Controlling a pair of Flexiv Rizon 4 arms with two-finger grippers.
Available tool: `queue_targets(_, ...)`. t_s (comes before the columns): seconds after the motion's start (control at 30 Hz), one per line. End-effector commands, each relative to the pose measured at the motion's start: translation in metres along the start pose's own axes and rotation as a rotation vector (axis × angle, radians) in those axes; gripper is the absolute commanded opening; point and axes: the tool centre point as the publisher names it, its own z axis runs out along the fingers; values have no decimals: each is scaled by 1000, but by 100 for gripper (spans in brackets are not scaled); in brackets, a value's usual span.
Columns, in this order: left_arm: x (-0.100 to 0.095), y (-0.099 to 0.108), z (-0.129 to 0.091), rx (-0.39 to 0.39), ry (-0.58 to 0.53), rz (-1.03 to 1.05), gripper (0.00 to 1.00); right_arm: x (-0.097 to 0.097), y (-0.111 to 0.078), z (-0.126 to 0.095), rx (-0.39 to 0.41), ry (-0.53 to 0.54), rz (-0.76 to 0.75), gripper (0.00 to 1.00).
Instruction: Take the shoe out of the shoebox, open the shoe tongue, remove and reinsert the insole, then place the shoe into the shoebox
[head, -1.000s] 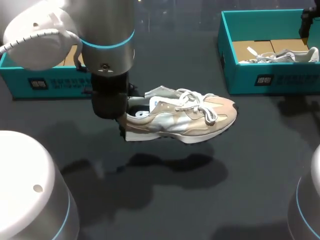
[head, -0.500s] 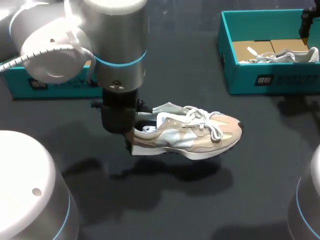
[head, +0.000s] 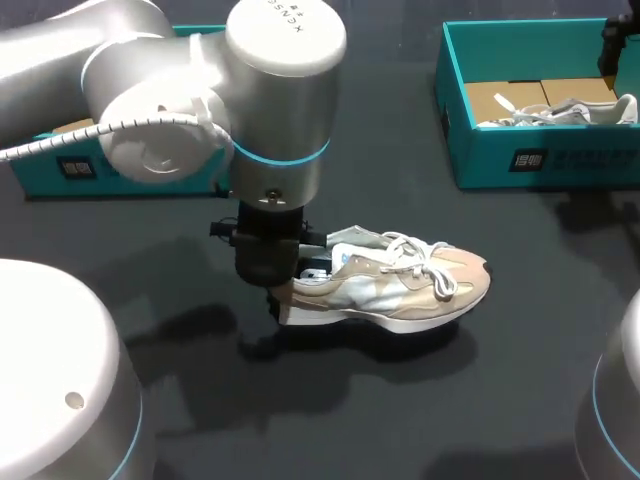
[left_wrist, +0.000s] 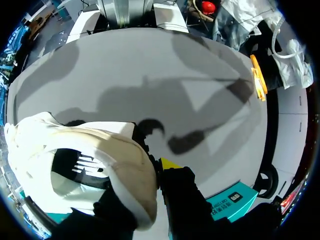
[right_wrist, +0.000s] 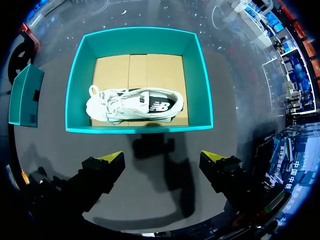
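Note:
A beige and white shoe with white laces lies on its sole direction, toe to the right, low over the dark table's middle. My left gripper is shut on its heel collar, coming down from above. In the left wrist view the heel and the insole fill the space at the gripper, one yellow fingertip showing outside the heel. My right gripper stands open above the table, just before the teal shoebox, which holds a second white shoe.
The teal shoebox stands at the back right with the other shoe inside. Another teal box part sits at the back left, partly hidden by my left arm. Dark table surface lies in front of the held shoe.
My left arm has carried the shoe to the right, toward the front and lower to the table. The right gripper has not moved.

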Motion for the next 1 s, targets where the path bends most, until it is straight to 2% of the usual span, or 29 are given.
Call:
queue_targets(0.03,-1,1,-2,1,1,1,0,0,-1,0,-1,-1,0,100)
queue_targets(0.33,-22,2,28,-14,-5,11,0,0,-1,0,-1,-1,0,100)
queue_targets(0.6,-27,5,52,-14,30,12,0,0,-1,0,-1,-1,0,100)
queue_targets(1.0,-39,19,72,-21,63,-16,0,0,-1,0,-1,-1,0,100)
